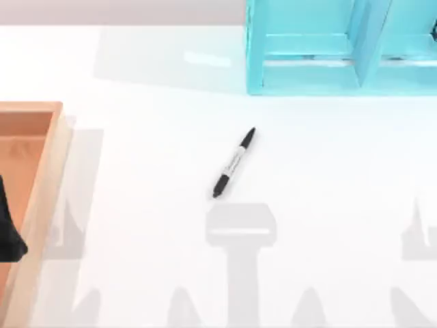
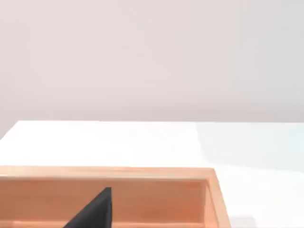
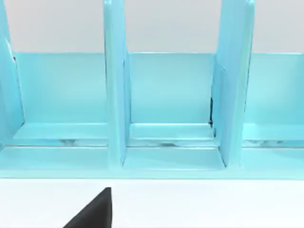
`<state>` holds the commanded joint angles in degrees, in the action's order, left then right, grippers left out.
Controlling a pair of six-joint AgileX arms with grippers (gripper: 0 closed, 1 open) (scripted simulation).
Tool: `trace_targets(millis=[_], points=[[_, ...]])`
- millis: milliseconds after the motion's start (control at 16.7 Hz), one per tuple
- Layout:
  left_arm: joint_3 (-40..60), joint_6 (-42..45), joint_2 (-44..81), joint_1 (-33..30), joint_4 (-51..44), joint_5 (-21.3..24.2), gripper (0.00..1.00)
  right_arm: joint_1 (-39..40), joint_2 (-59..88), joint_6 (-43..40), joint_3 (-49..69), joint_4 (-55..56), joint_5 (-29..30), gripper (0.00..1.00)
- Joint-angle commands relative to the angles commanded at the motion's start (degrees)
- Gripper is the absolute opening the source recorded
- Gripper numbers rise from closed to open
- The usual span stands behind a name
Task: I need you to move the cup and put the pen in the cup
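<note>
Looking down from the top view, the pen point(image 1: 233, 163) lies flat near the desk's point(image 1: 150, 164) centre, its length running from 1 o'clock to 7 o'clock. A turquoise shelf point(image 1: 307, 68) stands at 1 o'clock, a wooden tray point(image 1: 42, 198) at 9 o'clock with a dark shape over it. No cup is visible on the open desk.

From the left wrist view, the tray's rim point(image 2: 109, 173) sits below the camera; whether the left gripper is apart or together cannot be told.

From the right wrist view, the shelf's open bays point(image 3: 171, 95) face the camera; the right gripper's state cannot be told either.

Nothing is grasped, so the task seems at its start. Next, I judge, the cup must be found and brought out before the pen goes in.
</note>
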<state>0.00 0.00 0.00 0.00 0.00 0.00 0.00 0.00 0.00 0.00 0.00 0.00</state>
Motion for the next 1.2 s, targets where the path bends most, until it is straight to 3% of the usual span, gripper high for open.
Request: trace_targets(millis=[240, 480, 1200], points=[[1.80, 0.32, 1.83, 0.27, -1.71, 0.00, 1.00, 0.00, 0.00, 0.00, 0.00, 0.00, 0.00, 1.00], [11.79, 1.97, 12.77, 1.68, -10.71, 0.01, 1.00, 0.00, 0.00, 0.00, 0.00, 0.00, 0.00, 1.00], [63.46, 10.20, 75.82, 8.77, -55.31, 0.00, 1.00, 0.00, 0.00, 0.00, 0.00, 0.00, 0.00, 1.00]])
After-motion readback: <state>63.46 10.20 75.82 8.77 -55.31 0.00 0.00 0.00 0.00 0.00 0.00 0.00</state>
